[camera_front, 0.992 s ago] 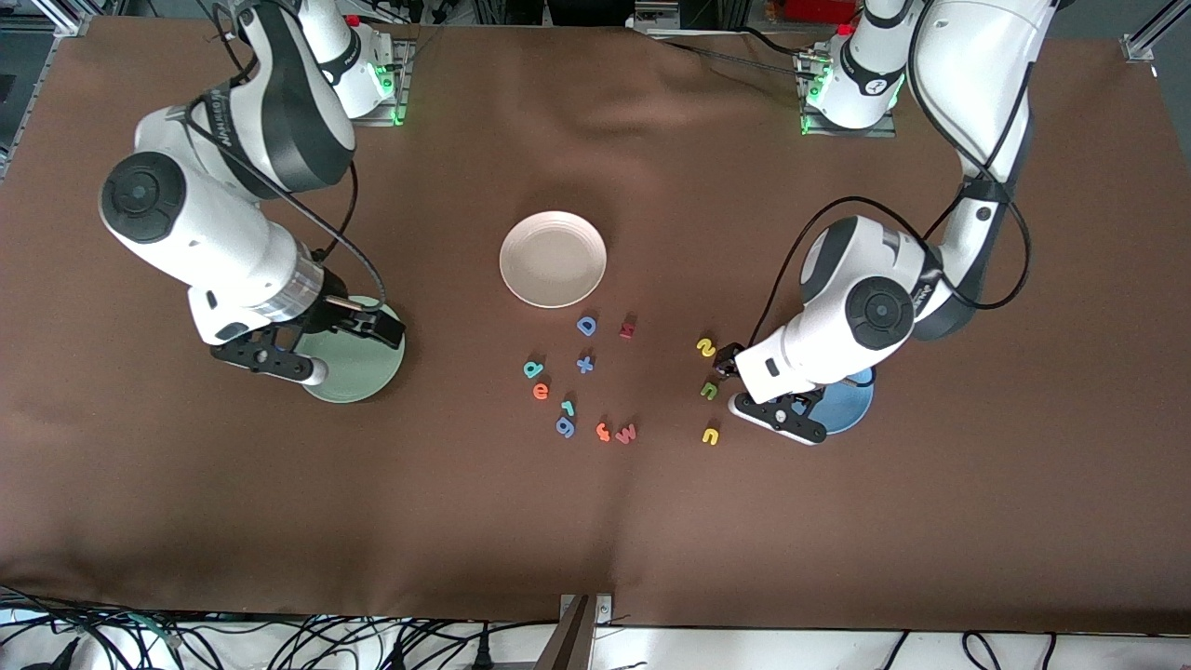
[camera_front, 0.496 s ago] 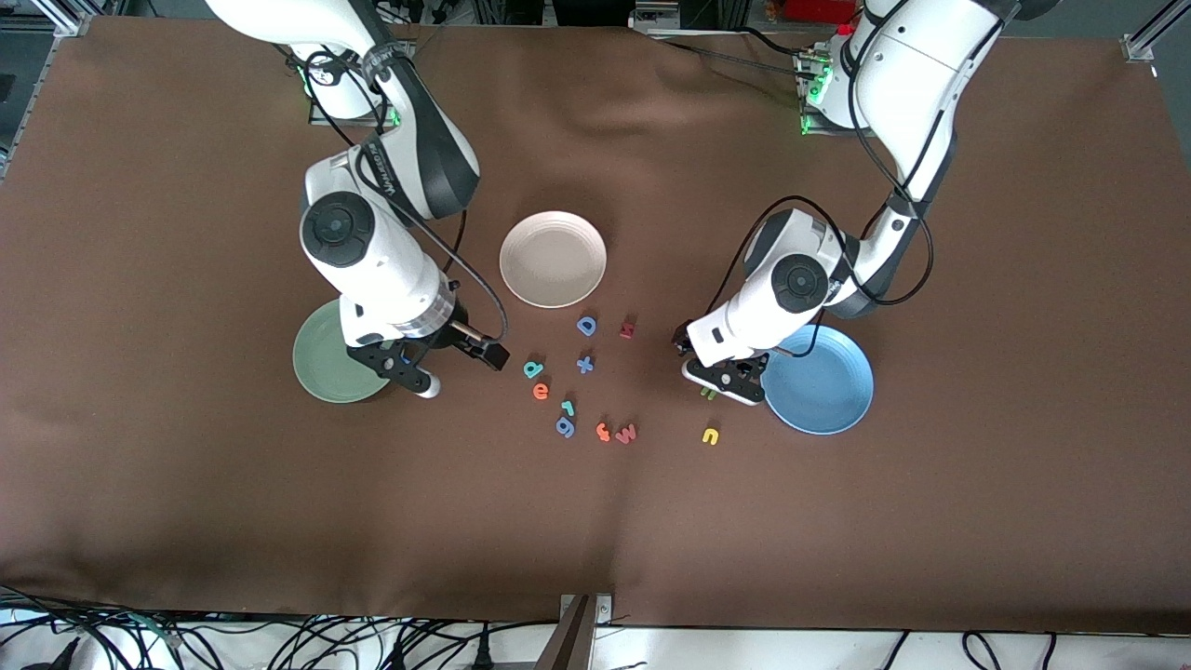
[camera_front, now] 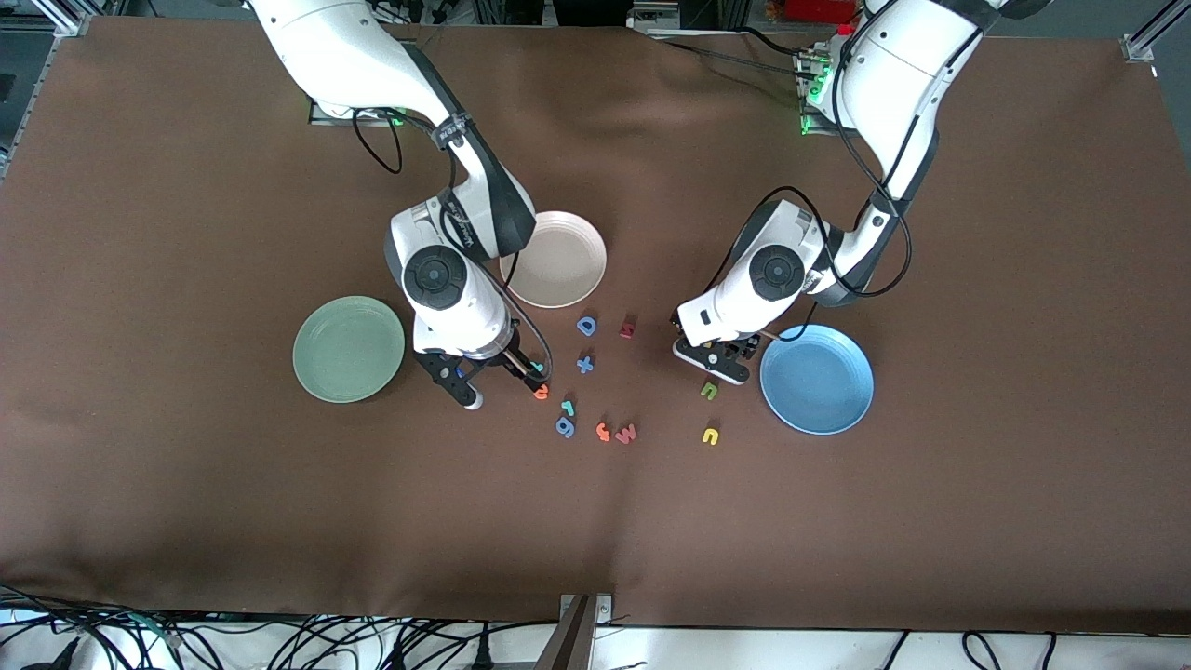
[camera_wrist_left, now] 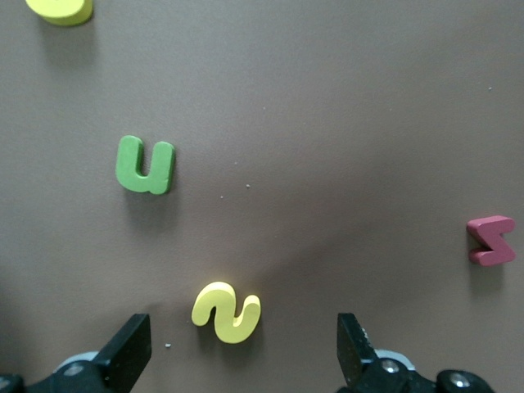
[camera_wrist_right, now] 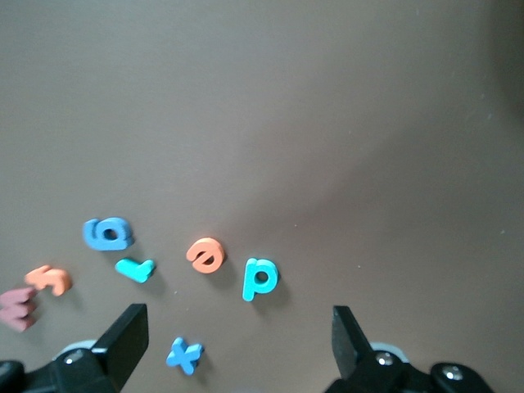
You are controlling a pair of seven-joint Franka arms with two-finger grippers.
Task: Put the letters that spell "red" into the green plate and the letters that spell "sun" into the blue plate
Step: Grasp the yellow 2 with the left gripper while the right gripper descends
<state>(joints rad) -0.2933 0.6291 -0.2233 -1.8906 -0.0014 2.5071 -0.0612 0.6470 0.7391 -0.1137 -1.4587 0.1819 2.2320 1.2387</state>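
The green plate (camera_front: 348,349) lies toward the right arm's end of the table and the blue plate (camera_front: 817,379) toward the left arm's end. My right gripper (camera_front: 498,383) (camera_wrist_right: 237,340) hangs open over the teal d (camera_wrist_right: 260,278), beside the orange e (camera_front: 541,392) (camera_wrist_right: 205,255) and teal r (camera_front: 568,407) (camera_wrist_right: 135,268). My left gripper (camera_front: 715,361) (camera_wrist_left: 243,352) is open over the yellow s (camera_wrist_left: 226,311), which the front view hides. The olive u (camera_front: 709,391) (camera_wrist_left: 146,164) and yellow n (camera_front: 711,435) (camera_wrist_left: 61,10) lie nearer the camera.
A cream plate (camera_front: 558,259) sits between the arms. Other letters lie in the middle: blue D (camera_front: 586,325), a dark red piece (camera_front: 627,326) (camera_wrist_left: 491,241), blue x (camera_front: 584,364) (camera_wrist_right: 184,355), blue g (camera_front: 565,426), orange f (camera_front: 603,431), red w (camera_front: 626,433).
The right gripper swung from over the green plate to over the d and e. The left gripper moved off the blue plate's edge to over the s. No letter has moved.
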